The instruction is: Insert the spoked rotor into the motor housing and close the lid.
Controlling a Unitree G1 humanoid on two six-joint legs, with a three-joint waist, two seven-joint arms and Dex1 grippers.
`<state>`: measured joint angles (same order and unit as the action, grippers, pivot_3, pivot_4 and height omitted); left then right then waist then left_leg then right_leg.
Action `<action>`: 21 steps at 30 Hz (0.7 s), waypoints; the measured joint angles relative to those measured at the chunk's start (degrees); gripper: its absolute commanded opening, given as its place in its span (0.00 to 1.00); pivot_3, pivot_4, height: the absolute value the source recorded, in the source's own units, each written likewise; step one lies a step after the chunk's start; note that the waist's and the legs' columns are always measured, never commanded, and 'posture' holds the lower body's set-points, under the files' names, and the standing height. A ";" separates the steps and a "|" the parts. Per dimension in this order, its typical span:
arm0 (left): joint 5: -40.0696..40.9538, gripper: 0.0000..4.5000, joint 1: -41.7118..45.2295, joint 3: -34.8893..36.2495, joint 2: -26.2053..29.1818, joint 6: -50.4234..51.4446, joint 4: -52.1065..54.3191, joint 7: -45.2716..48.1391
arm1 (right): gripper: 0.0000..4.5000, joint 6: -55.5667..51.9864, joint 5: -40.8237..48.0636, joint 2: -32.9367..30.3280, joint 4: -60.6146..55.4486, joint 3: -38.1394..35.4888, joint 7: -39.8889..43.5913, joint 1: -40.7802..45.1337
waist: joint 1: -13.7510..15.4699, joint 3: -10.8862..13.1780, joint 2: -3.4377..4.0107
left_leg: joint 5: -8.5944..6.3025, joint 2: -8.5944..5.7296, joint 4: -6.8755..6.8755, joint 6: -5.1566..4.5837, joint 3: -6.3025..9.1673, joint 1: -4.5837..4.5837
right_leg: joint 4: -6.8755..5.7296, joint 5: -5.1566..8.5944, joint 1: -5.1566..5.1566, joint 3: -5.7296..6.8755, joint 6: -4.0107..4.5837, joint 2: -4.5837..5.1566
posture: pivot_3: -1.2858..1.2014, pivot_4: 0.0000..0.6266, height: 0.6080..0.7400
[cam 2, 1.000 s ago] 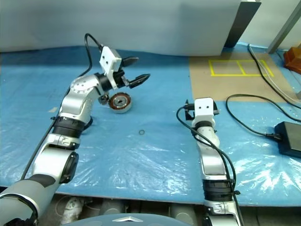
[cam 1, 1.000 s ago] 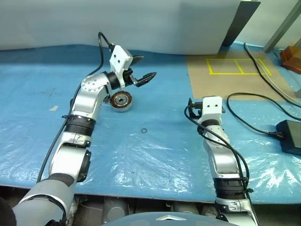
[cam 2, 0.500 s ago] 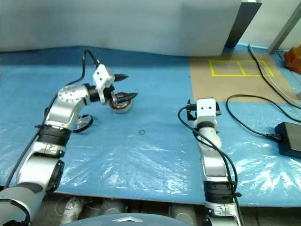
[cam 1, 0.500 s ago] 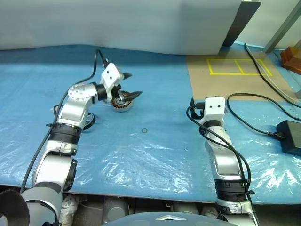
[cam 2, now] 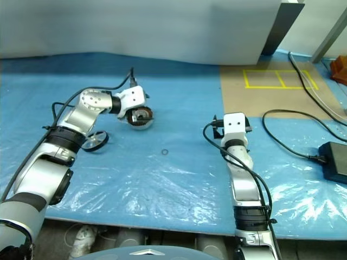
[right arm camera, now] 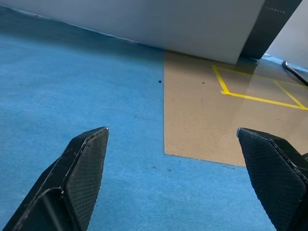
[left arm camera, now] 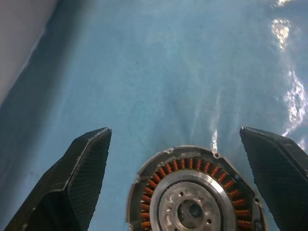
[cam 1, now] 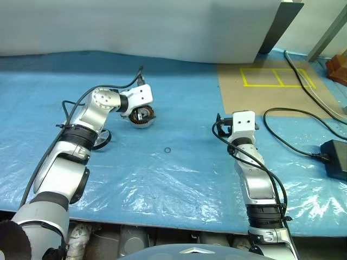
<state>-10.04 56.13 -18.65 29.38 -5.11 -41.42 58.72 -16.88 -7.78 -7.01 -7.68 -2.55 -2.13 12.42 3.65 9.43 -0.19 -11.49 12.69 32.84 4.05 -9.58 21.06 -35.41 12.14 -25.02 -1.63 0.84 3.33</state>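
My left gripper [left arm camera: 185, 159] is hovering directly over the motor housing [left arm camera: 195, 192], fingers spread wide apart and straddling it untouched; the housing is lying on the blue sheet [cam 1: 179, 173].

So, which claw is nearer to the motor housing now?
The left. The left claw is open directly above the motor housing, one finger on each side. The right claw is open far to its right, pointing toward the brown mat.
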 measured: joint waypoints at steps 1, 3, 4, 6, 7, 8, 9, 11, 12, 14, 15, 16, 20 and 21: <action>-0.33 1.00 0.54 -0.25 0.02 -0.63 -1.31 0.97 | 1.00 0.03 -0.03 0.04 0.00 -0.02 -0.25 -0.04 | 0.12 0.00 0.00 | 0.00 0.00 0.00 0.00 0.01 0.01 | 0.01 0.00 0.00 0.01 0.00 0.00 | 0.52 0.24 1.00; -1.14 1.00 2.22 -0.89 0.51 -2.13 -3.82 3.23 | 1.00 0.10 -0.06 0.30 -0.01 -0.01 -0.55 -0.21 | 0.34 0.01 -0.02 | 0.00 0.00 0.00 0.00 0.01 0.02 | 0.02 0.00 0.00 0.02 0.00 0.01 | 0.52 0.24 1.00; -1.58 1.00 3.26 -0.99 1.00 -2.98 -5.33 4.12 | 1.00 0.14 -0.08 0.44 -0.03 0.05 -0.64 -0.40 | 0.37 0.01 -0.02 | 0.00 -0.01 0.00 0.00 0.01 0.01 | 0.02 0.00 0.00 0.02 0.00 0.02 | 0.52 0.24 1.00; -3.07 1.00 5.55 -1.41 1.56 -4.49 -8.69 4.64 | 1.00 0.18 -0.22 0.51 -0.12 0.04 -0.97 -1.13 | 0.44 0.01 -0.02 | 0.00 -0.02 -0.01 0.00 0.02 0.00 | 0.03 0.00 0.02 0.02 0.00 0.03 | 0.52 0.24 1.00; -3.77 1.00 6.38 -1.64 1.72 -5.15 -9.99 4.64 | 1.00 0.19 -0.28 0.62 -0.13 0.05 -1.15 -1.50 | 0.45 0.01 -0.02 | 0.00 -0.02 -0.01 0.00 0.02 0.00 | 0.03 0.00 0.02 0.02 0.00 0.03 | 0.52 0.24 1.00; -4.47 1.00 6.95 -1.88 1.74 -5.93 -11.11 4.64 | 1.00 0.19 -0.33 0.72 -0.13 0.06 -1.38 -1.90 | 0.46 0.01 -0.03 | 0.00 -0.03 -0.01 0.00 0.02 0.00 | 0.03 0.00 0.03 0.02 0.00 0.04 | 0.52 0.24 1.00; -5.03 1.00 7.25 -2.13 1.68 -6.71 -12.22 4.74 | 1.00 0.18 -0.36 0.81 -0.13 0.06 -1.54 -2.16 | 0.48 0.01 -0.02 | 0.00 -0.03 -0.01 0.00 0.02 0.00 | 0.04 0.00 0.03 0.02 0.00 0.04 | 0.52 0.24 1.00; -6.03 1.00 7.35 -2.79 1.30 -8.03 -13.79 4.91 | 1.00 0.18 -0.53 0.82 -0.15 0.01 -1.75 -2.42 | 0.45 0.02 -0.03 | 0.00 -0.03 0.00 0.00 0.03 0.00 | 0.03 0.00 0.03 0.02 0.00 0.03 | 0.52 0.24 1.00; -6.52 1.00 7.51 -3.27 1.02 -8.67 -14.66 4.94 | 1.00 0.18 -0.57 0.82 -0.26 0.02 -1.77 -2.55 | 0.46 0.02 -0.03 | 0.00 -0.02 0.00 0.00 0.04 0.00 | 0.03 0.00 0.03 0.03 0.00 0.03 | 0.52 0.24 1.00; -7.52 1.00 8.10 -3.89 0.90 -10.06 -15.88 4.91 | 1.00 0.18 -0.63 0.81 -0.45 0.01 -1.79 -2.73 | 0.45 0.02 -0.03 | 0.00 -0.02 0.00 0.00 0.05 0.00 | 0.03 0.00 0.03 0.03 0.00 0.03 | 0.52 0.24 1.00; -7.92 1.00 8.44 -4.08 0.90 -10.71 -16.28 5.12 | 1.00 0.18 -0.68 0.79 -0.46 0.00 -1.81 -2.80 | 0.44 0.02 -0.03 | 0.00 -0.02 0.00 0.00 0.05 0.00 | 0.03 0.00 0.04 0.03 0.00 0.03 | 0.52 0.24 1.00; -8.19 1.00 8.56 -4.13 0.90 -11.08 -16.36 5.43 | 1.00 0.18 -0.73 0.79 -0.46 0.00 -1.82 -2.87 | 0.44 0.02 -0.03 | 0.00 -0.02 -0.01 0.00 0.05 -0.01 | 0.03 0.00 0.04 0.03 0.00 0.03 | 0.52 0.24 1.00; -8.29 1.00 8.57 -4.14 1.17 -13.48 -16.41 8.33 | 1.00 0.16 -0.86 0.78 -0.46 -0.03 -1.98 -3.02 | 0.47 0.02 -0.03 | 0.00 -0.02 -0.05 0.00 0.05 0.01 | 0.09 0.00 0.04 0.04 0.00 0.03 | 0.52 0.24 1.00; -8.20 1.00 8.57 -4.13 1.36 -14.05 -16.38 9.26 | 1.00 0.16 -0.94 0.78 -0.46 -0.02 -1.99 -3.02 | 0.45 0.02 -0.03 | 0.00 -0.02 -0.07 0.00 0.05 0.01 | 0.10 0.00 0.04 0.04 0.01 0.03 | 0.52 0.24 1.00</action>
<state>-18.24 64.70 -22.77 30.74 -19.16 -57.80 67.98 -16.71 -8.72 -6.23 -8.14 -2.57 -4.13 9.40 4.10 9.45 -0.22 -11.49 12.67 32.77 4.05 -9.53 21.07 -35.32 12.14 -24.99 -1.59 0.84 3.36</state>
